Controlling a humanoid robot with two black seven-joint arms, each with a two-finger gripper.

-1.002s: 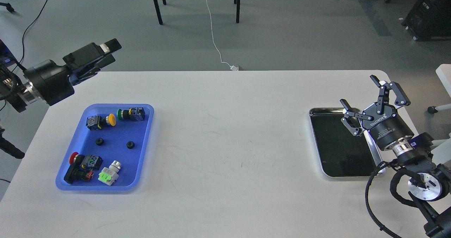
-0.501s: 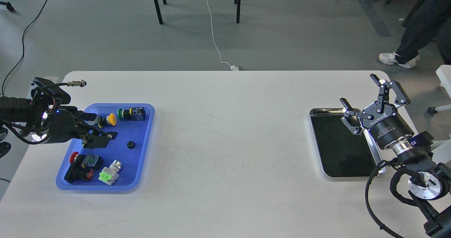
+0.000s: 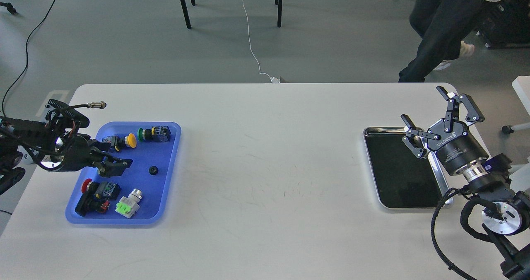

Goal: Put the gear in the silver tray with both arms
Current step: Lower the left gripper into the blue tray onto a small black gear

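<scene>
A small black gear [image 3: 153, 170] lies in the blue plastic tray [image 3: 165, 180] at the left. My left gripper [image 3: 117, 166] reaches low into this tray from the left, just left of that gear. It is dark, and its fingers cannot be told apart. It covers the spot where a second gear lay. The silver tray [image 3: 397, 176] sits at the right with a dark bare bottom. My right gripper [image 3: 422, 105] is open and empty above the silver tray's far right corner.
The blue tray also holds several push-button switches: yellow [image 3: 131, 140], green [image 3: 143, 134], red [image 3: 86, 184] and a white-and-green one [image 3: 126, 205]. A person [image 3: 439, 27] walks on the floor beyond the table's far right corner.
My left arm swung down from above the table's far left corner into the blue tray and now covers the left gear. The right arm has barely moved. A person has walked in at the back right.
</scene>
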